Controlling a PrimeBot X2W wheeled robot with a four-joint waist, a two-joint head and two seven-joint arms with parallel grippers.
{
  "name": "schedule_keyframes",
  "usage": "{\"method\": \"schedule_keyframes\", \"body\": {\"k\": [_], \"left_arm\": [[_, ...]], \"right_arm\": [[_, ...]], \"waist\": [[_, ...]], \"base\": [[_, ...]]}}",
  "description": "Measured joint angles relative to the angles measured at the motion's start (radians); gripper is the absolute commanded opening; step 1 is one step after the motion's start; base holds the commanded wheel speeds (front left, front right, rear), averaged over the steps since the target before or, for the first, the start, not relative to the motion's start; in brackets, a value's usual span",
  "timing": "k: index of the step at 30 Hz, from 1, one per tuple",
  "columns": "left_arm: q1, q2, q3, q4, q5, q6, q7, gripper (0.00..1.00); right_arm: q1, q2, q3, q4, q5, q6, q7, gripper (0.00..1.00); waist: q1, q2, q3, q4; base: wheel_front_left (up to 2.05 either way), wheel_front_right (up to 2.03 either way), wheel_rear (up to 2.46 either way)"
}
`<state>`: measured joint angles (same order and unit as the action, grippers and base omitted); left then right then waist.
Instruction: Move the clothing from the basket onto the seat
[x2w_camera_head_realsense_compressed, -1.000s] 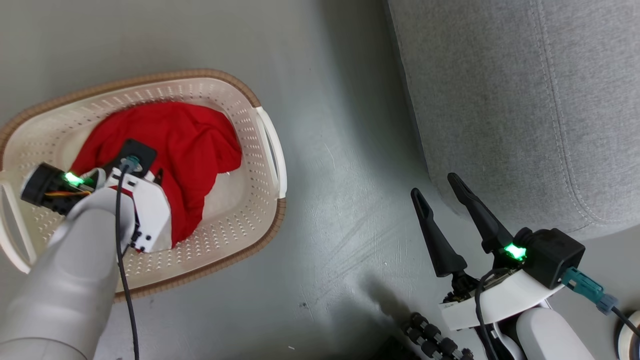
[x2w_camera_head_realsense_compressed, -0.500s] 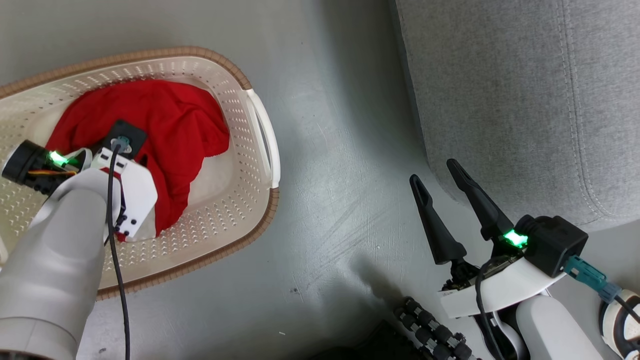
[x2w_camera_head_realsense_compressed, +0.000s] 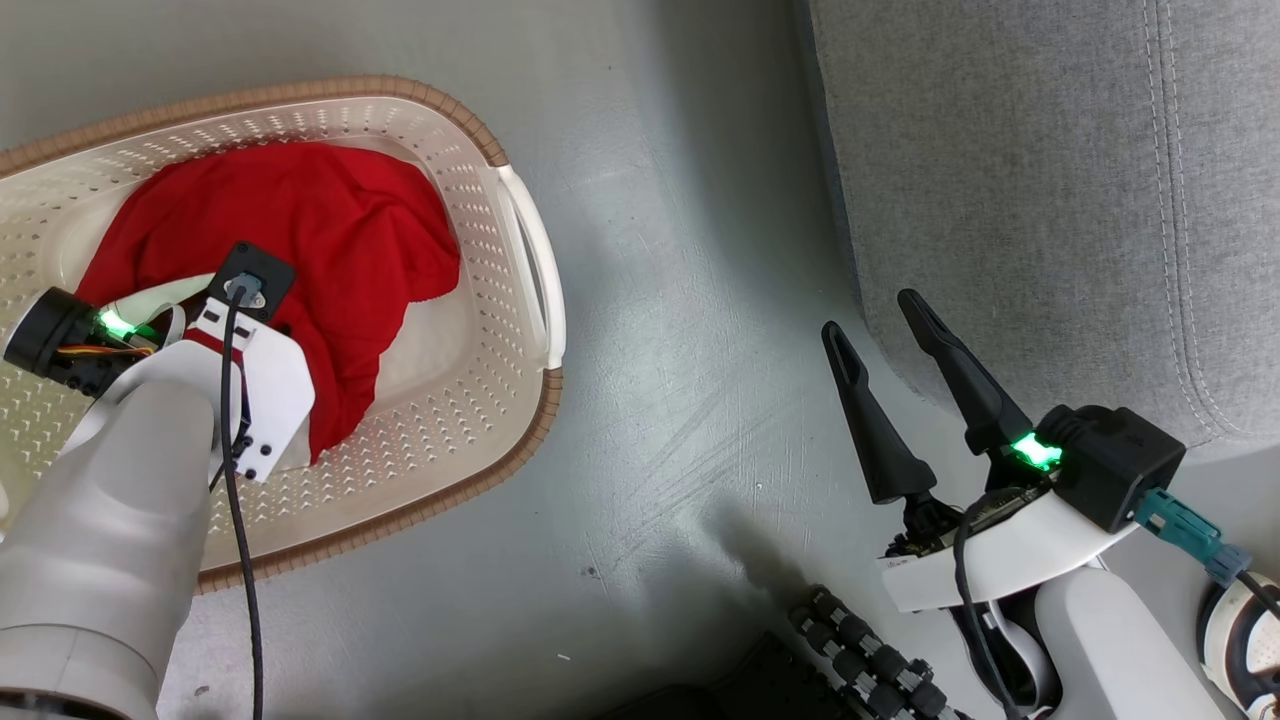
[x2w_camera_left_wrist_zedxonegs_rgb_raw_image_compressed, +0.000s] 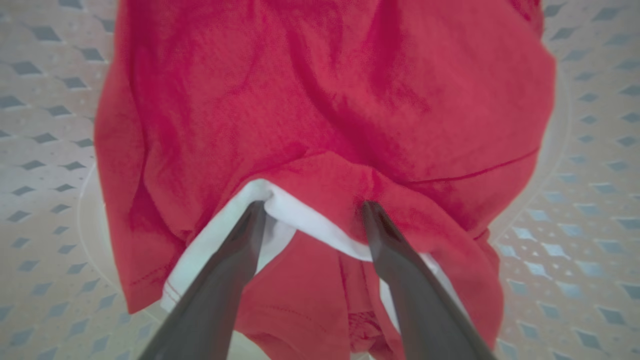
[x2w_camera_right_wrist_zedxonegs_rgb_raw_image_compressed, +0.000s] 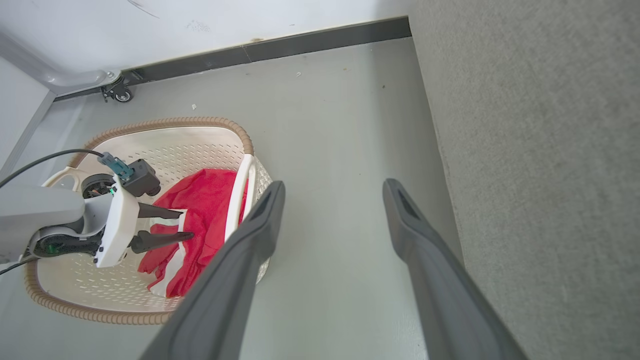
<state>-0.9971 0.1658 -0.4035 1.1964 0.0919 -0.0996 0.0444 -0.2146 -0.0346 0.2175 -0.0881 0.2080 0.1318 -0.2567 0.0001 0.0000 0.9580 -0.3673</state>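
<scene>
Your left tool (x2w_camera_left_wrist_zedxonegs_rgb_raw_image_compressed: 312, 206) stood spread wide, its tips against the red clothing (x2w_camera_left_wrist_zedxonegs_rgb_raw_image_compressed: 320, 100) lying in the basket (x2w_camera_head_realsense_compressed: 520, 240) under it. Your right tool (x2w_camera_head_realsense_compressed: 869, 314) hung open and empty over the floor (x2w_camera_head_realsense_compressed: 680, 300), with the seat (x2w_camera_head_realsense_compressed: 1000, 150) just beside it on its right.

The basket (x2w_camera_head_realsense_compressed: 470, 130) sits at the upper left of the head view, with the clothing (x2w_camera_head_realsense_compressed: 330, 230) heaped inside it — left gripper (x2w_camera_left_wrist_zedxonegs_rgb_raw_image_compressed: 312, 206) down on the heap. The seat (x2w_camera_head_realsense_compressed: 1050, 180) takes the upper right, floor (x2w_camera_head_realsense_compressed: 690, 300) between; right gripper (x2w_camera_head_realsense_compressed: 872, 315) lower right, beside the seat's edge.
</scene>
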Motion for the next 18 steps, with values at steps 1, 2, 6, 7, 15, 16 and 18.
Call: {"method": "schedule_keyframes", "body": {"k": [1,2,6,7,15,16,18], "left_arm": [[-0.001,0.000,-0.001,0.004,0.002,0.000,0.002,1.00],[-0.003,0.000,-0.002,0.008,0.006,0.000,0.003,1.00],[-0.017,-0.002,-0.003,0.020,0.007,0.000,0.008,1.00],[-0.021,-0.003,-0.003,0.021,0.007,0.000,0.009,1.00],[-0.040,-0.014,-0.006,0.036,0.007,0.000,0.013,1.00],[-0.043,-0.015,-0.007,0.037,0.007,0.000,0.013,1.00],[-0.043,-0.018,-0.004,0.038,0.006,0.000,0.012,1.00]], "right_arm": [[0.000,0.000,-0.001,0.000,-0.002,0.000,0.000,1.00],[0.000,0.000,-0.002,0.000,-0.002,0.000,0.000,1.00],[0.000,0.000,-0.002,-0.001,-0.007,0.000,0.000,1.00],[0.000,0.000,-0.002,-0.002,-0.007,0.000,0.000,1.00],[0.000,0.000,-0.001,-0.006,-0.014,0.000,0.000,1.00],[0.000,0.000,-0.001,-0.007,-0.014,0.000,0.000,1.00],[0.000,0.000,-0.003,-0.008,-0.016,0.000,0.000,1.00]], "waist": [[0.0000,0.0000,0.000,0.001],[0.0000,0.0000,0.001,0.001],[0.0000,0.0000,0.004,0.005],[0.0000,0.0000,0.005,0.005],[0.0000,0.0000,0.016,0.011],[0.0000,0.0000,0.017,0.012],[-0.0001,0.0000,0.020,0.013]], "base": [[0.00,0.00,0.00],[0.00,0.00,0.00],[0.00,0.00,0.00],[0.00,0.00,0.00],[0.00,0.00,0.00],[0.00,0.00,0.00],[0.00,0.00,0.00]]}}
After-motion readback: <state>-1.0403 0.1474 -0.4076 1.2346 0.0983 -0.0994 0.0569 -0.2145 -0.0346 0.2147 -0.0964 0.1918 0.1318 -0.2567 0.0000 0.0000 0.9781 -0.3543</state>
